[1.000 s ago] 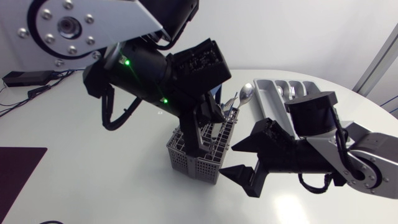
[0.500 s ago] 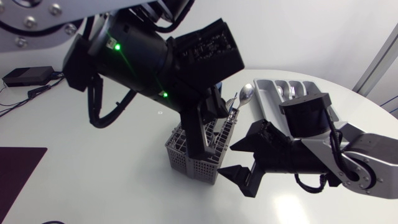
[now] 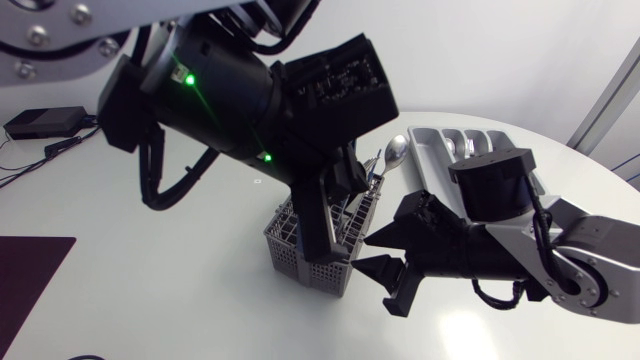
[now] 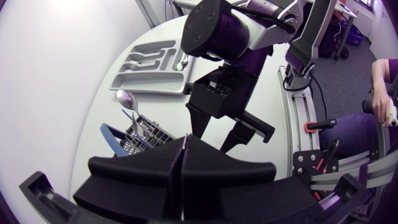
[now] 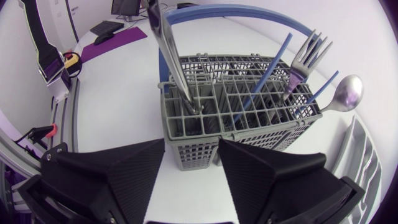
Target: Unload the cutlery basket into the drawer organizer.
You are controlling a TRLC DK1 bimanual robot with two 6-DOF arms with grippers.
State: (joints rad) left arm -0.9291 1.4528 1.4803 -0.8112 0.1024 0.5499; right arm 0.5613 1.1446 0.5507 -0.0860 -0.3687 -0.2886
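The grey cutlery basket (image 3: 298, 252) with a blue handle (image 5: 249, 15) stands mid-table. In it are a fork (image 5: 308, 56), a spoon (image 5: 347, 93) and a tall silver utensil (image 5: 171, 56). My left gripper (image 4: 182, 165) hangs over the basket, fingers pressed together, with the tall silver utensil between them. In the head view my left gripper (image 3: 328, 235) covers part of the basket. My right gripper (image 5: 191, 146) is low at the basket's near corner, with its fingers apart on either side of that corner. The grey drawer organizer (image 3: 430, 160) lies behind the basket.
Some cutlery lies in the organizer's compartments (image 4: 149, 81). The spoon (image 3: 397, 148) leans out of the basket toward the organizer. My right arm (image 3: 560, 255) stretches across the table's right side, close to the organizer's front end.
My right gripper's fingers have drawn closer together around the basket's corner. My left arm shifted slightly up and left early on, then held still.
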